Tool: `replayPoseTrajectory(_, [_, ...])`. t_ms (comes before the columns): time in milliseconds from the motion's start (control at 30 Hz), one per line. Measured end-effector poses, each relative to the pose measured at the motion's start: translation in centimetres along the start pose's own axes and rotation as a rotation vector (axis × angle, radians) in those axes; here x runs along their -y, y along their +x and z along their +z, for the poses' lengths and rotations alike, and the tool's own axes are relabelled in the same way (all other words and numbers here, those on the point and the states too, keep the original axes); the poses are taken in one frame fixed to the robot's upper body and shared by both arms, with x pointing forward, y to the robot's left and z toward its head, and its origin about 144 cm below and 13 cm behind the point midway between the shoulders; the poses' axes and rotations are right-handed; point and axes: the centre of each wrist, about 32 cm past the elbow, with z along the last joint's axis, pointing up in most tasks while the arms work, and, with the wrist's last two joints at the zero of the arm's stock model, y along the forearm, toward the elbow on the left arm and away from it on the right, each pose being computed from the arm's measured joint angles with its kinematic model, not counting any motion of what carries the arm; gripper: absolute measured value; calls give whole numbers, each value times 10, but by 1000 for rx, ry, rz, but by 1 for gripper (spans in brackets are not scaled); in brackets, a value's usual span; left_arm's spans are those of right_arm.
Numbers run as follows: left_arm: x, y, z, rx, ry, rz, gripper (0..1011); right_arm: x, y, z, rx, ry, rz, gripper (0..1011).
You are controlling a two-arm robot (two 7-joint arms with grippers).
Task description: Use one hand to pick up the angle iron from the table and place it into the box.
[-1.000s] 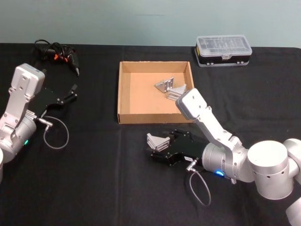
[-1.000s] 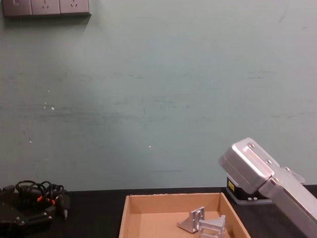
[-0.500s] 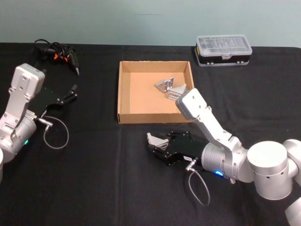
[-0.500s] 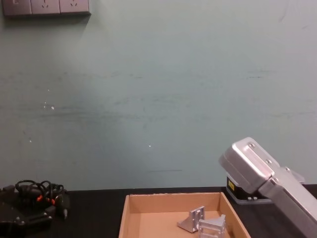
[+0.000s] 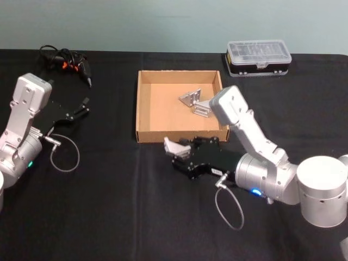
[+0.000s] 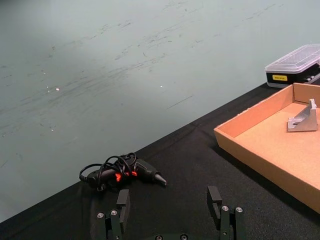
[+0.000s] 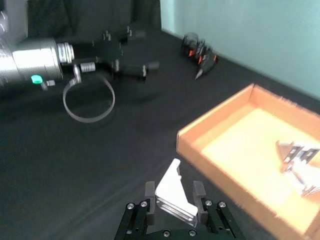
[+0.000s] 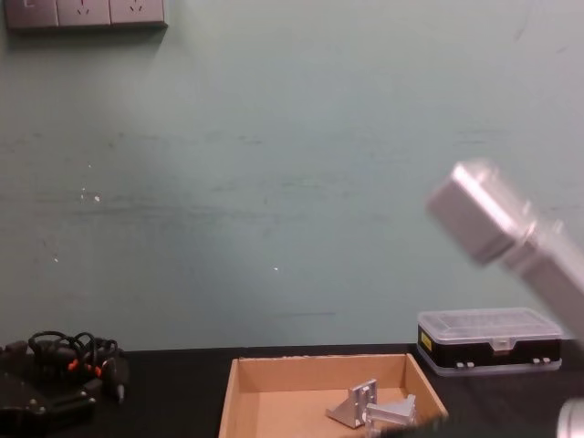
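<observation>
Head view shows the angle iron (image 5: 175,147) clamped in the right claw (image 5: 179,154), raised just in front of the box's near wall, toward its middle. In the right wrist view the same angle iron (image 7: 174,197) sits upright between the 2 black fingers (image 7: 149,191) of the right claw (image 7: 173,200), its pale triangular face toward the camera, with the black desk (image 7: 100,165) below and the box (image 7: 215,165) beyond it. The box (image 5: 143,117) is a shallow tan cardboard tray lying on the desk (image 5: 109,206), and 2 more silver brackets (image 5: 196,103) already rest inside it near its far right corner; the chest view shows those brackets (image 8: 370,409) toward the box's (image 8: 274,365) right side. The right arm's silver-grey link (image 5: 239,122) leans over the box's right near corner. Behind the box to the right stands a black case with a clear lid (image 5: 258,57). At the far left of the desk lies a black tool with a coiled cord (image 5: 68,62). The left claw (image 5: 82,107) hangs idle well left of the box, its fingers (image 6: 122,205) spread apart and holding nothing.
</observation>
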Motion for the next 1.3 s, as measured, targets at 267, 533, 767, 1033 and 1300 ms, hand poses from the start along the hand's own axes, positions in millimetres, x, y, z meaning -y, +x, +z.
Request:
replayPoseTrajectory(267, [0,0,0,0,0,0,1011,16,11,20,17,91,-67,458])
replayPoseTrajectory(533, [0,0,0,0,0,0,1011,1,30,22,15,120,-119,458])
replayPoseTrajectory(767, [0,0,0,0,0,0,1011,-32,46,15,15,94,-138,458])
replayPoseTrajectory(1033, [0,0,0,0,0,0,1011,-70,59,12,23,41,-152,457])
replayPoseTrajectory(1300, [0,0,0,0,0,0,1011,-92,66,16,35,13,-164,457])
